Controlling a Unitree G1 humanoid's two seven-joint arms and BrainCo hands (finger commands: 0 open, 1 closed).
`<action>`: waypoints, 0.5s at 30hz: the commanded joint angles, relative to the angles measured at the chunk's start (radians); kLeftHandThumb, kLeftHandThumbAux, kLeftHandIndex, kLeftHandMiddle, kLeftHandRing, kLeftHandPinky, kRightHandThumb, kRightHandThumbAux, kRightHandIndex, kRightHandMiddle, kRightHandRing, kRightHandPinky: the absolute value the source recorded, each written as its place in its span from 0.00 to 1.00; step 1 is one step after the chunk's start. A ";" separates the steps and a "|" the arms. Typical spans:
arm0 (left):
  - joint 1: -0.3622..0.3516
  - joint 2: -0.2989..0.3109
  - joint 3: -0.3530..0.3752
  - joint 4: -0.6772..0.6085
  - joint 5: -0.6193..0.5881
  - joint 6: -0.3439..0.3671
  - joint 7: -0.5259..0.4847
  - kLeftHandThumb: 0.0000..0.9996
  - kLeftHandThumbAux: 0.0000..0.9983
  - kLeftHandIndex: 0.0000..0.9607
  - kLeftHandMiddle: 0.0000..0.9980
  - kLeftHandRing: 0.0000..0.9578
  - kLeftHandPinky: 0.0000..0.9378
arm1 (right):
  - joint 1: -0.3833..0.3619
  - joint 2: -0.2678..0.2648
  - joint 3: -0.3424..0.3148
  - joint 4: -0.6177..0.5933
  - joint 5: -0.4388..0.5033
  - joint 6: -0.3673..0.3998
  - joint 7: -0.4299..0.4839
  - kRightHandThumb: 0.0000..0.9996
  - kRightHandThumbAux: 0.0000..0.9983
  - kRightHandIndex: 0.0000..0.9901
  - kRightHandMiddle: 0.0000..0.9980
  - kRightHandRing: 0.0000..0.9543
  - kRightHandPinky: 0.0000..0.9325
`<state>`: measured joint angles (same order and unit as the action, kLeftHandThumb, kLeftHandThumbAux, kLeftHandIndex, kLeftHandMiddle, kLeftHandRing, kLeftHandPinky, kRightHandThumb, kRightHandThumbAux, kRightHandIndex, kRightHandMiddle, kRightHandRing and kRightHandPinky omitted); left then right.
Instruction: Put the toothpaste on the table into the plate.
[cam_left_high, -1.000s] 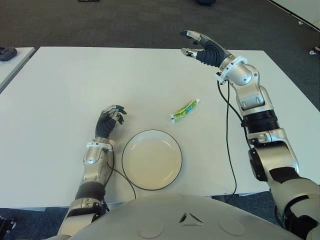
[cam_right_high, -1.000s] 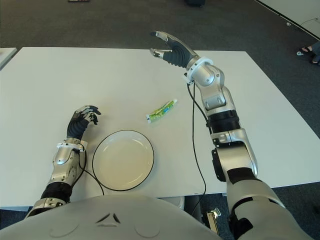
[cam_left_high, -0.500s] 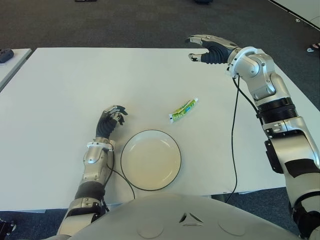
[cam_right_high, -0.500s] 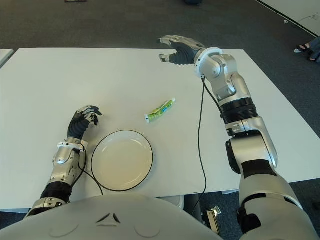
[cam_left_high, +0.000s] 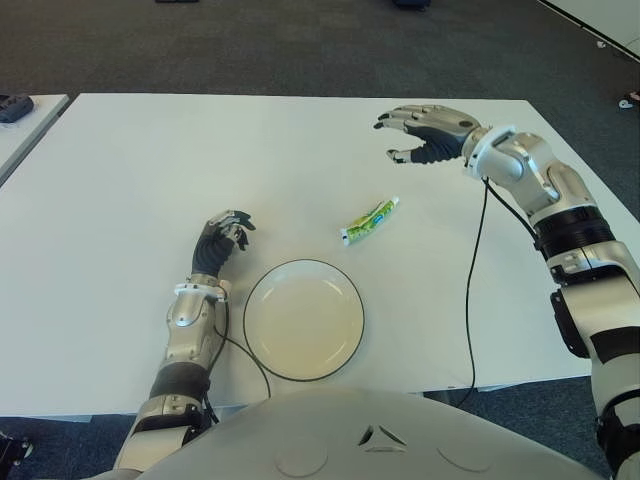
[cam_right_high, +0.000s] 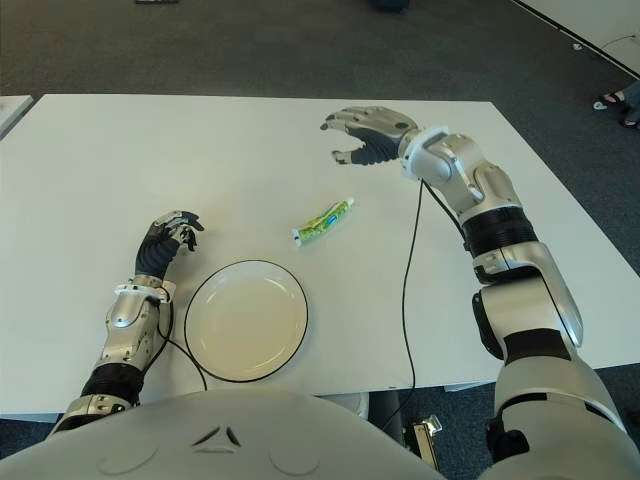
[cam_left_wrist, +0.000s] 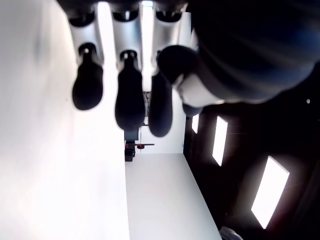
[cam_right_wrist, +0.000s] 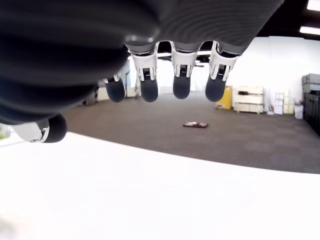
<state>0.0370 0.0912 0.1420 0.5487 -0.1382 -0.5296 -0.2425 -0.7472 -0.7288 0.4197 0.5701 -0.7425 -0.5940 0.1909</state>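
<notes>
On the white table, nearest, sits the empty plate, the left hand beside it loosely curled, holding nothing. Beyond lies the toothpaste, probably light and squashy, best pinched mid-body. Farthest, the right hand hovers palm-down, fingers spread, empty.

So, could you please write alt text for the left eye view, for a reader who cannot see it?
A small green and white toothpaste tube lies on a white table, just beyond a round cream plate with a dark rim. The robot's right hand hovers open beyond the tube; its left hand shows left of the plate, fingers curled, holding nothing.
</notes>
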 joint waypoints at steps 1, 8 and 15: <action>0.003 -0.004 0.001 0.005 -0.003 0.008 0.005 0.84 0.67 0.43 0.52 0.71 0.72 | 0.030 -0.034 0.020 0.014 -0.065 -0.066 -0.095 0.56 0.21 0.00 0.00 0.00 0.00; 0.002 -0.007 0.001 0.004 0.000 -0.001 0.007 0.84 0.68 0.43 0.52 0.71 0.72 | 0.047 -0.057 0.032 0.028 -0.102 -0.111 -0.146 0.55 0.19 0.00 0.00 0.00 0.00; 0.005 -0.006 0.000 -0.004 0.009 -0.004 0.015 0.84 0.68 0.43 0.52 0.70 0.69 | 0.081 -0.071 0.054 0.056 -0.137 -0.145 -0.202 0.53 0.18 0.00 0.00 0.00 0.00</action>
<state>0.0374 0.0864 0.1419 0.5486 -0.1376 -0.5318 -0.2425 -0.7024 -0.7906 0.4534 0.6030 -0.8496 -0.7204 0.0108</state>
